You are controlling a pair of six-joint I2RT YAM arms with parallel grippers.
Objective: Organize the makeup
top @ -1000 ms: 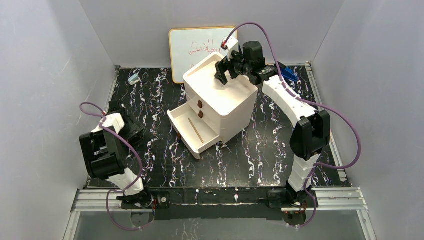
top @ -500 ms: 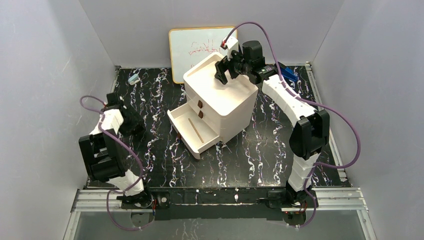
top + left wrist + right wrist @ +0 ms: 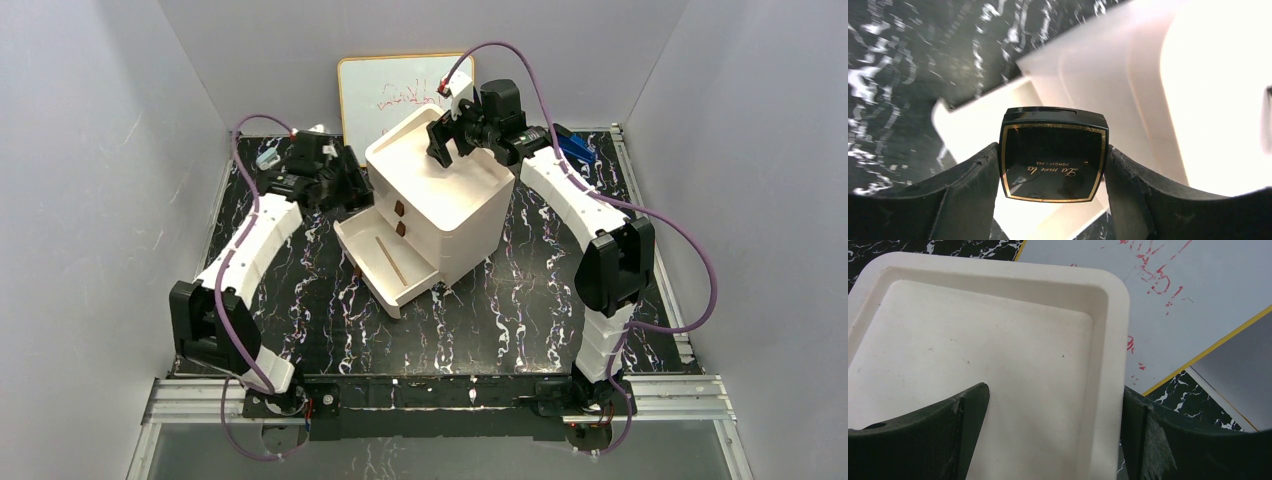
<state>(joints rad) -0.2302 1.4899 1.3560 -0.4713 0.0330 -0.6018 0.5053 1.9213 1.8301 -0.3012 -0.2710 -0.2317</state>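
Stick (image 3: 392, 262) lies in the open drawer (image 3: 360, 243) (whiteboard (image 3: 395, 95) behind the cabinet (image 3: 450, 200)).

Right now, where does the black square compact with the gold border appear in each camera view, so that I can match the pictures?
Top external: cannot be made out; it is at the left gripper, beside the white plastic drawer organizer.
Left wrist: the black square compact sits at centre, clamped by that gripper, with the organizer behind it.
Right wrist: not in it.
Shared landmark: the white plastic drawer organizer, visible in all three views.
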